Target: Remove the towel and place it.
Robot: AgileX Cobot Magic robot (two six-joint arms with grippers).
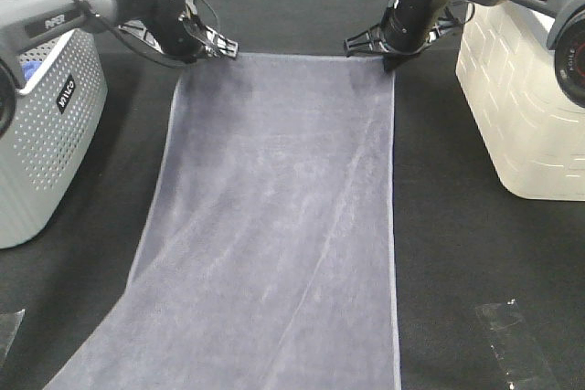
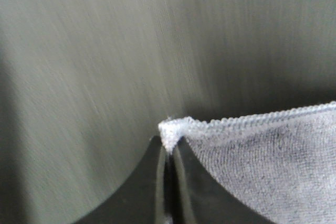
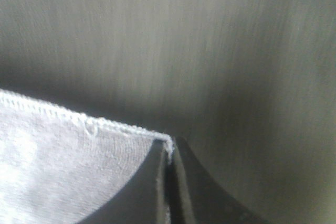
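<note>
Left gripper (image 1: 218,49) clamped on towel (image 1: 283,226) corner at 11 o'clock, right gripper (image 1: 388,59) clamped on 1 o'clock corner.

We look down on a table (image 1: 457,253) covered in black, finely woven cloth. Close up, in the wrist views, that cloth reads grey-green and blurred. On the left stands a grey perforated basket (image 1: 46,143) with something blue (image 1: 29,70) inside. On the right is a cream bin (image 1: 521,107) moulded in a brick pattern. A clear strip of tape (image 1: 512,344) lies near the front right. The light is soft and even.
</note>
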